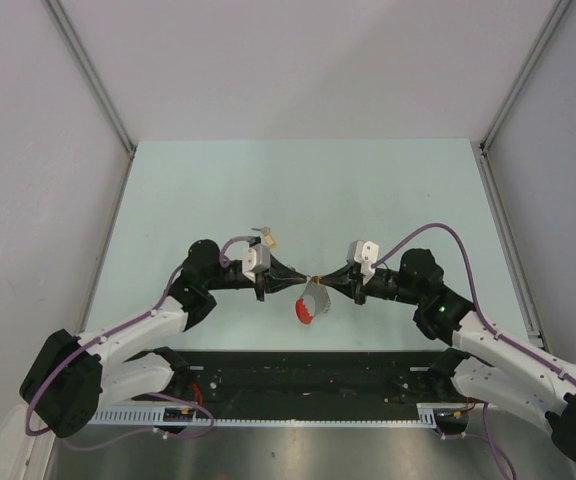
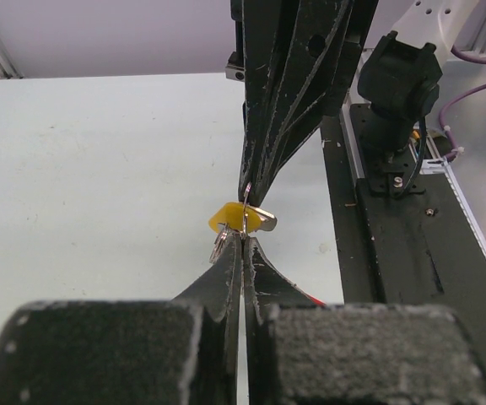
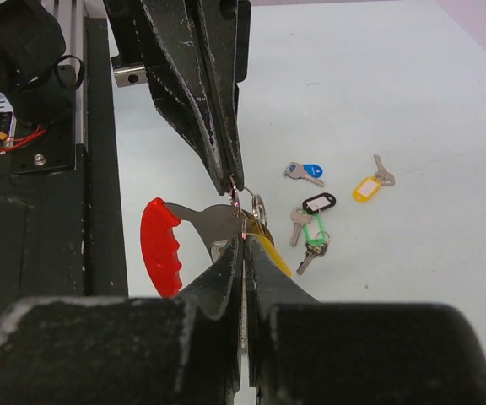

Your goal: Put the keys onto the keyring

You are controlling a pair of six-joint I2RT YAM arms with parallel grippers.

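**Both grippers pinched shut on the keyring, centre of frame**

In the top view the two arms meet tip to tip near the middle of the pale table (image 1: 368,190). The left gripper (image 1: 303,277) comes in from the left of the frame and the right gripper (image 1: 328,281) from the right. The keyring (image 1: 306,308) hangs just below the point where they meet, its red arc lowest and its grey metal part reaching up to the tips.

Both pairs of jaws are pressed together with no gap showing. In the right wrist view, the left gripper's tips come down from the top of the frame and nip a thin wire loop. The right gripper's own tips close from below at the spot where the metal part ends. A yellow-tagged key (image 3: 273,254) sits right at that pinch, touching the right tips. Exactly which strand each gripper bites is too small to tell.

The loose keys lie on the table in the right half of that view, well apart from the grippers: a blue one (image 3: 305,173), a yellow one (image 3: 368,187), a black one (image 3: 319,203) and a green one (image 3: 314,235).
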